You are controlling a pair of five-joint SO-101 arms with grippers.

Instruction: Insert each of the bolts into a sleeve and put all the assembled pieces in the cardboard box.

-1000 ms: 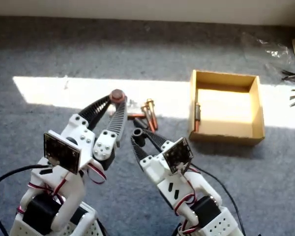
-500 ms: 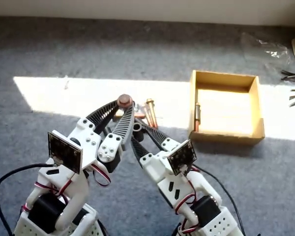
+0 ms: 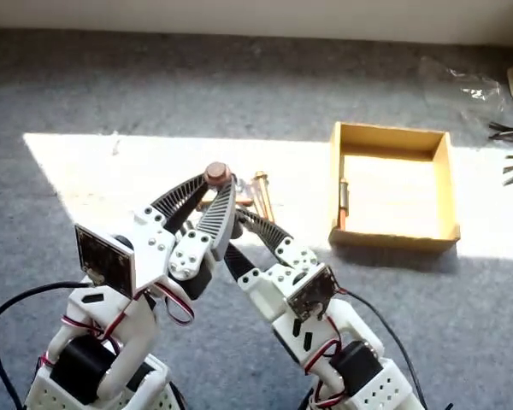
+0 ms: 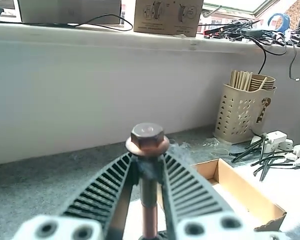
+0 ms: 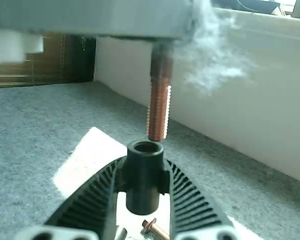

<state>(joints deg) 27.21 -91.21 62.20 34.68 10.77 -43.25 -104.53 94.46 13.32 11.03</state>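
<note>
what changed: the right gripper (image 5: 144, 172) has come up and now sits right under the left gripper (image 4: 149, 165)
what that means: I reckon the insert is next, the threaded tip hangs just above the hole, not in yet
left jaws: pinching the bolt (image 4: 148, 139) by its shank, head up
right jaws: clamped on the black sleeve (image 5: 145, 150), mouth up
cardboard box (image 3: 449, 184): one piece (image 3: 343, 205) lies against the wall on the loose-bolt side, looks assembled
worktop: a couple of loose bolts (image 3: 262, 196) between the arms and the box, still to do
</note>
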